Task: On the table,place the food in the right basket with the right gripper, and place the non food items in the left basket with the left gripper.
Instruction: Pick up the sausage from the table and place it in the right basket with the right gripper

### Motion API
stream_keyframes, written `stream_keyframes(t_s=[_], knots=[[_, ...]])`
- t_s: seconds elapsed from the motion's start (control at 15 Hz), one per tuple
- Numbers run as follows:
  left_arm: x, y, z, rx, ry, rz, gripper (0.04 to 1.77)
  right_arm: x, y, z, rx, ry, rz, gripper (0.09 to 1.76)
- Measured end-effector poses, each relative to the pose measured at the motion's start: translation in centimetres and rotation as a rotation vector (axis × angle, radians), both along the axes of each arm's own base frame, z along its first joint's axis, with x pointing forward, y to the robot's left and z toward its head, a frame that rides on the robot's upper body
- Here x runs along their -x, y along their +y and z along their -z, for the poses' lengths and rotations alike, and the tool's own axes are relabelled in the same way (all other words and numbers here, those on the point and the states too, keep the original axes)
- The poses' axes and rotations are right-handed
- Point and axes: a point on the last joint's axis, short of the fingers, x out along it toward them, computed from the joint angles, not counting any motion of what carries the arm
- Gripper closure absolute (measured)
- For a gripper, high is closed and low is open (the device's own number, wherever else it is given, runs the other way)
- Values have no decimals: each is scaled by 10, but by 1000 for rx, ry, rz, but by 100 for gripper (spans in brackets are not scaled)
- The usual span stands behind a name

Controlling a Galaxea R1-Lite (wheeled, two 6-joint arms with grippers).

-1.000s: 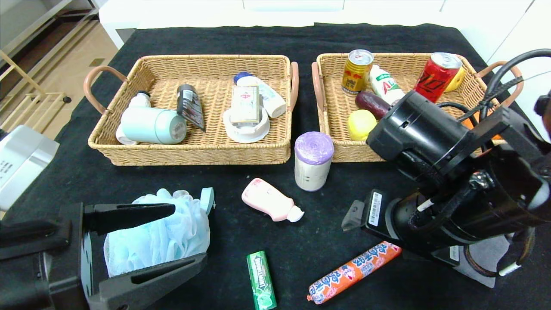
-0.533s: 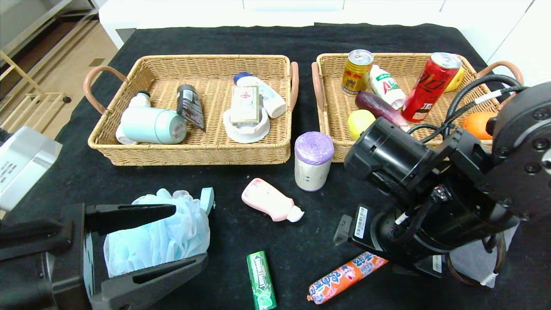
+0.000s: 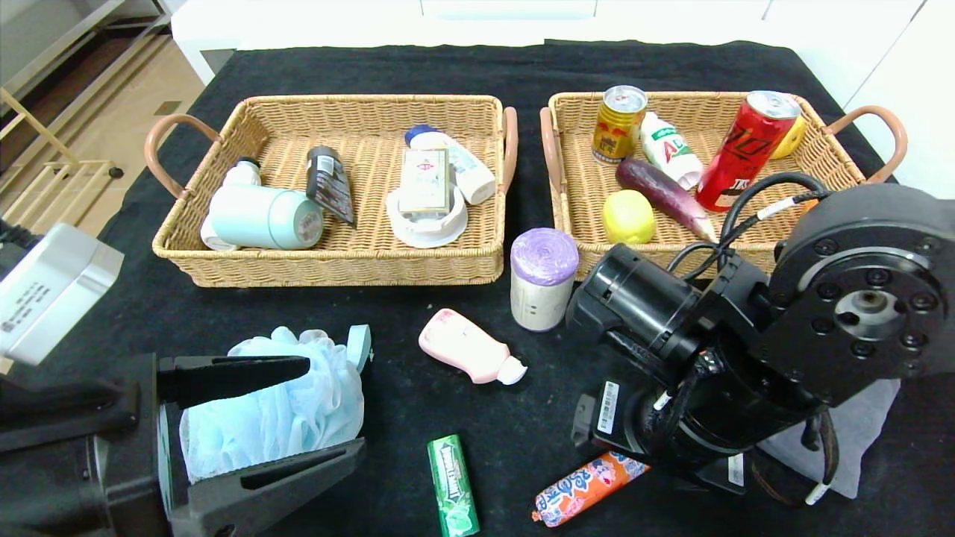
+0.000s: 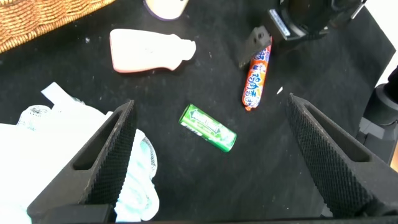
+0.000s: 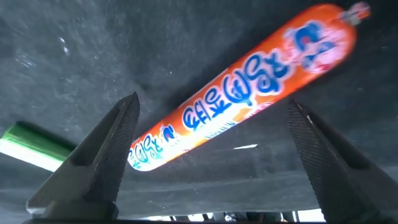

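Hovering over the sausage (image 5: 249, 87), the right claw (image 5: 217, 155) had its fingers spread wide, one to each side of the wrapper, nothing gripped yet. Sausage lay on the table (image 3: 462, 67) at the near edge, aslant, its far end hidden under the right arm in the head view. Gum pack (image 3: 452, 485) lay just beside it, toward the left.

Left claw (image 3: 261, 418) also stood apart, partly over the blue pouf (image 3: 276, 403) near the table's left front; only the left finger was over the mesh, without visibly squeezing it.

Handling, as judged: sausage looked firm but slightly yielding, its printed film glossy and likely slick; best taken across the middle of its length, so it would not swing or slide out endwise. Pouf seemed very light and soft; it should compress a lot, so the fingers would need to close well in on its bulk.

Pink bottle (image 3: 466, 347) and bag roll (image 3: 543, 280) waited mid-table, in front of the baskets. Lemon (image 3: 628, 216) already sat in the right basket (image 3: 821, 149). Left basket (image 3: 224, 149) held a mint flask and other oddments.
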Motion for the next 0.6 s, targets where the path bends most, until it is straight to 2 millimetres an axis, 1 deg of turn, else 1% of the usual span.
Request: stream_keyframes(t_s=[0.33,0.4,0.6], knots=[[0,0,0,-1,2,0,9,-2,4,6,13,9,-1,14],[0,0,0,-1,2,0,9,-3,4,6,13,10,-2,27],[-1,0,0,-1,2,0,9,-3,5,7,14,12,-2,74]])
